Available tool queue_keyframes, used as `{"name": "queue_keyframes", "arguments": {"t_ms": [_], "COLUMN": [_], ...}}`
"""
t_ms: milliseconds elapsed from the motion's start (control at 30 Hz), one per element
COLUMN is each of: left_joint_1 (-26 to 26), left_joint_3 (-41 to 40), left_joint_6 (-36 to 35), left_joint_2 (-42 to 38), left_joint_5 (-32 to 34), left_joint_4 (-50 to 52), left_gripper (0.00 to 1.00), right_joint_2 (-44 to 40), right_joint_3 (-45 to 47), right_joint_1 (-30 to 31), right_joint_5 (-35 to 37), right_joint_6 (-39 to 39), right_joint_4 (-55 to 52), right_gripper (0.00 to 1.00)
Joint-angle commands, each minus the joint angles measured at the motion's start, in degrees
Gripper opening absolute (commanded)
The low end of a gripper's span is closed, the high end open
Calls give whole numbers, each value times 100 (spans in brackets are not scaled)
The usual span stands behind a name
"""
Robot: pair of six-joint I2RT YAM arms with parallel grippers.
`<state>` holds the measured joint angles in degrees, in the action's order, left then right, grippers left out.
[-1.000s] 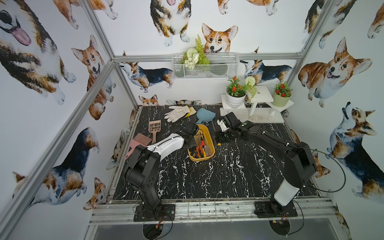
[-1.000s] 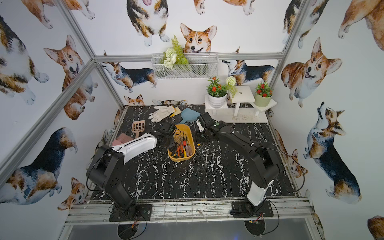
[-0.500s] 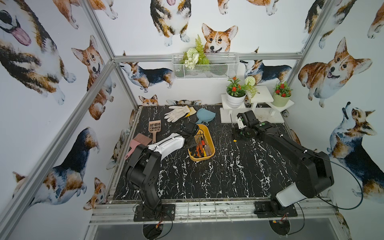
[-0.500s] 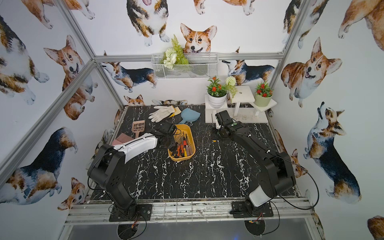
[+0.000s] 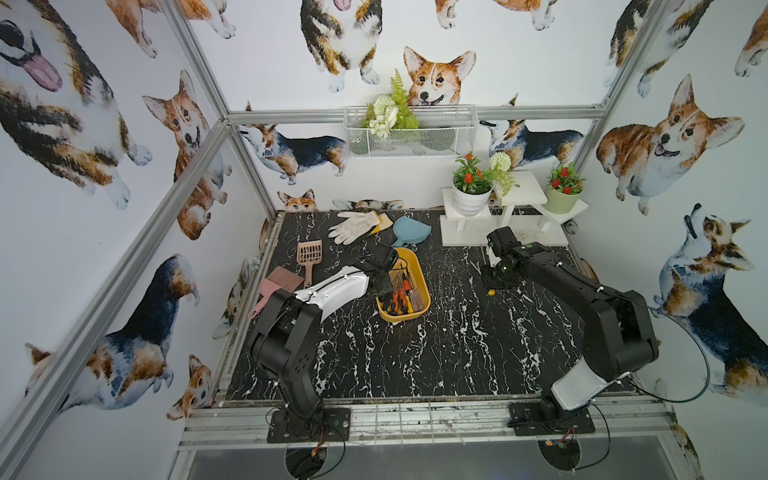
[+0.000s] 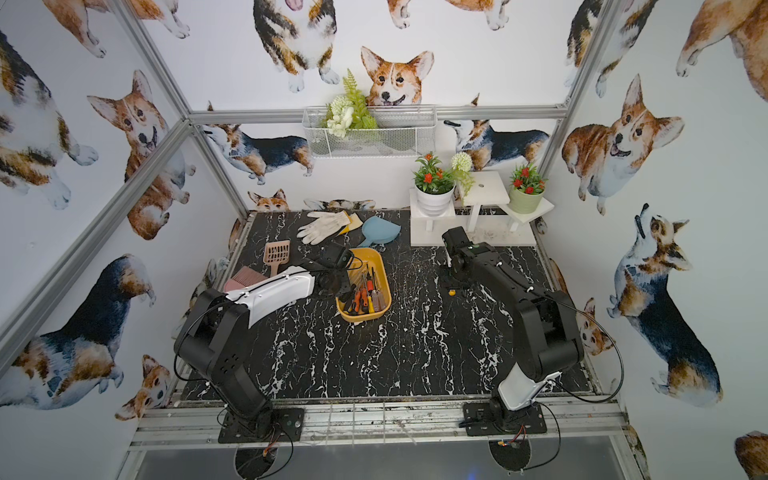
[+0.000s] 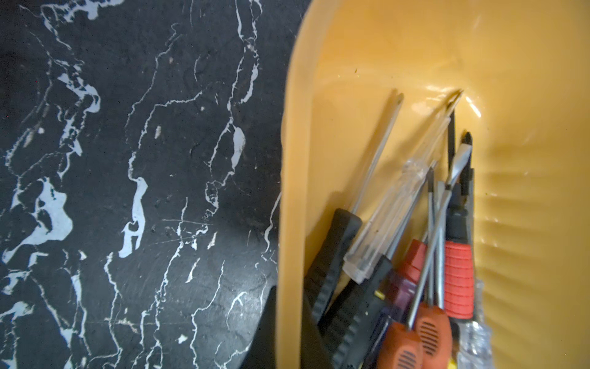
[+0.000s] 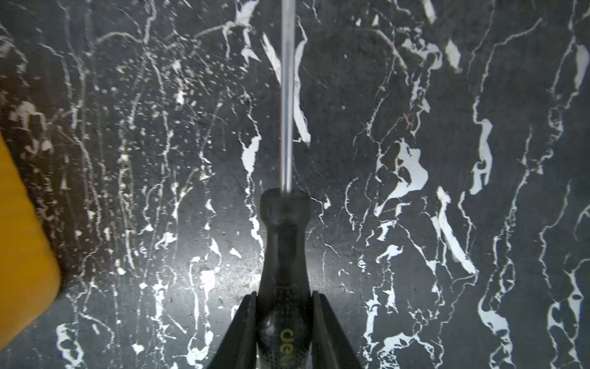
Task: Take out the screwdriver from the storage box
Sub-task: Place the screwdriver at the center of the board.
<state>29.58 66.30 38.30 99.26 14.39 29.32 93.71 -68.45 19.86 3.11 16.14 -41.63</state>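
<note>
Your right gripper (image 8: 284, 297) is low over the black marble counter (image 5: 415, 365). It is to the right of the storage box (image 5: 402, 316) and clearly apart from it, on the near side of the white plant stand (image 5: 461, 237). Its fingers (image 8: 324, 319) pinch the black handle of a screwdriver (image 8: 284, 242), one finger on each side, so this screwdriver is outside the box.

Its long axis follows the line of the gripper. The handle sits back between the fingers, and the bare steel shaft goes straight forward, away from them. The edge of the right wrist view cuts off the tip. In both top views the wrist covers most of the tool, but the yellow end of its handle shows on the near side, so the shaft points to the far side. I also cannot tell if it touches the counter.

Your left gripper (image 5: 381, 283) is at the left long wall of the box, with its fingers pressed together on that wall. In the left wrist view one dark finger (image 7: 265, 338) shows outside the yellow wall.

The box lies with its long side running from near to far. Inside it the other screwdrivers (image 7: 456, 271) lie along this side, with handles at the near end and shafts pointing far. Beyond the box, on the far side, lie a white work glove (image 5: 351, 226) and a blue scoop (image 5: 409, 232).
</note>
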Motion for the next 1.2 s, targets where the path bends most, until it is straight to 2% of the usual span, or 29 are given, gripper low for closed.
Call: {"name": "queue_keyframes", "arguments": {"t_ms": [0, 900, 1100, 1167], "left_joint_1": [-3, 2, -3, 0], "left_joint_3": [67, 52, 85, 87], "left_joint_6": [-51, -105, -121, -118], "left_joint_2": [-81, -162, -160, -160], "left_joint_5": [20, -7, -16, -29], "left_joint_4": [-199, -206, -198, -199], "left_gripper": [0, 0, 0, 0], "right_joint_2": [115, 889, 981, 995], "right_joint_3": [57, 315, 297, 304], "right_joint_1": [-13, -61, -61, -61], "right_joint_5": [189, 102, 31, 22], "right_joint_6": [-107, 17, 70, 65], "right_joint_4": [-120, 347, 362, 364], "right_gripper": [0, 0, 13, 24]}}
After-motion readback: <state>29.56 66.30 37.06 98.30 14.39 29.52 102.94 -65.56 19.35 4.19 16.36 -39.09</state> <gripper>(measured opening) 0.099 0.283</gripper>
